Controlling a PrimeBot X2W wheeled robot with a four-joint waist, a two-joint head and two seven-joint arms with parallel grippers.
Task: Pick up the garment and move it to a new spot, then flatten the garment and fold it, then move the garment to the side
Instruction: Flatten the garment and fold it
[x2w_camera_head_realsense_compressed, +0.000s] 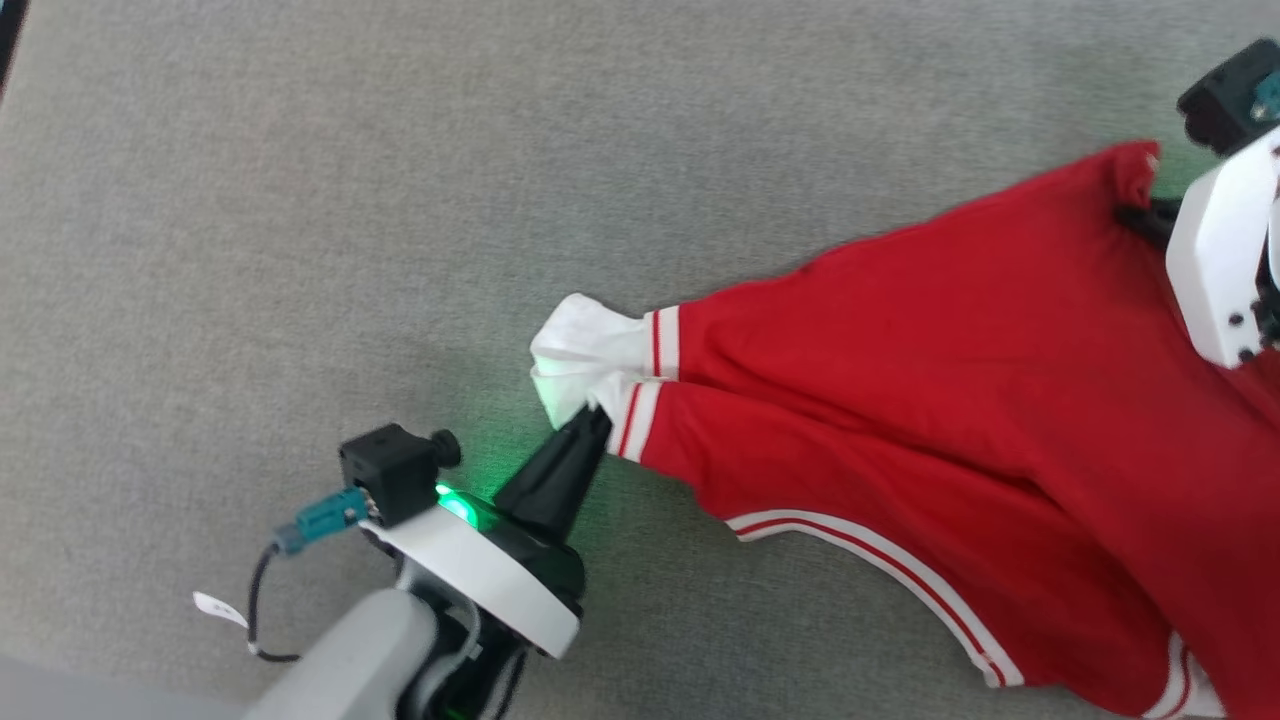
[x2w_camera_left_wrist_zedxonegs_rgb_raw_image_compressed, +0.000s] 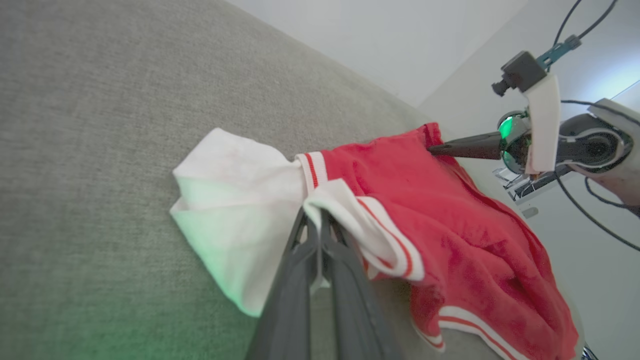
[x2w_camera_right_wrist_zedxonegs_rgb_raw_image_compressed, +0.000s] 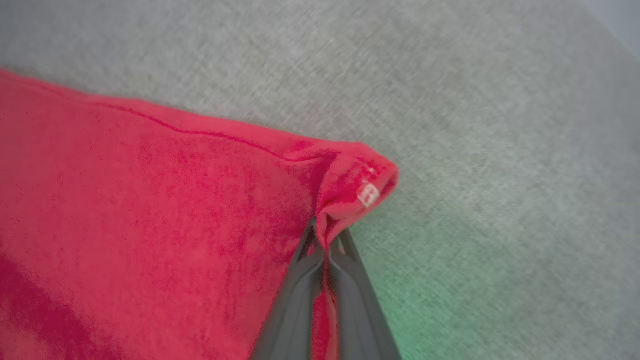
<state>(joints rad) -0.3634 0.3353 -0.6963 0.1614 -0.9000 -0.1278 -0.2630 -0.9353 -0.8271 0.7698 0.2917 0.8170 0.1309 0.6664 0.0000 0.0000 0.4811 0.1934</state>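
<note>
The garment (x2w_camera_head_realsense_compressed: 960, 370) is a red shirt with white sleeves and red-and-white striped trim, spread across the grey surface from centre to the right edge of the head view. My left gripper (x2w_camera_head_realsense_compressed: 598, 418) is shut on its bunched white sleeve (x2w_camera_head_realsense_compressed: 580, 360); the left wrist view shows the sleeve cloth (x2w_camera_left_wrist_zedxonegs_rgb_raw_image_compressed: 235, 210) pinched between the closed fingers (x2w_camera_left_wrist_zedxonegs_rgb_raw_image_compressed: 300, 280). My right gripper (x2w_camera_right_wrist_zedxonegs_rgb_raw_image_compressed: 324, 240) is shut on a red corner of the garment (x2w_camera_right_wrist_zedxonegs_rgb_raw_image_compressed: 350, 185), which folds over the fingertips. In the head view that corner (x2w_camera_head_realsense_compressed: 1135, 165) rises beside my right wrist (x2w_camera_head_realsense_compressed: 1215, 260). The printed front is hidden.
Grey fabric-covered surface (x2w_camera_head_realsense_compressed: 400, 180) stretches open to the left and back of the garment. A pale wall (x2w_camera_left_wrist_zedxonegs_rgb_raw_image_compressed: 400, 35) lies beyond the surface's far edge in the left wrist view. A cable and white tag (x2w_camera_head_realsense_compressed: 225, 608) hang by my left wrist.
</note>
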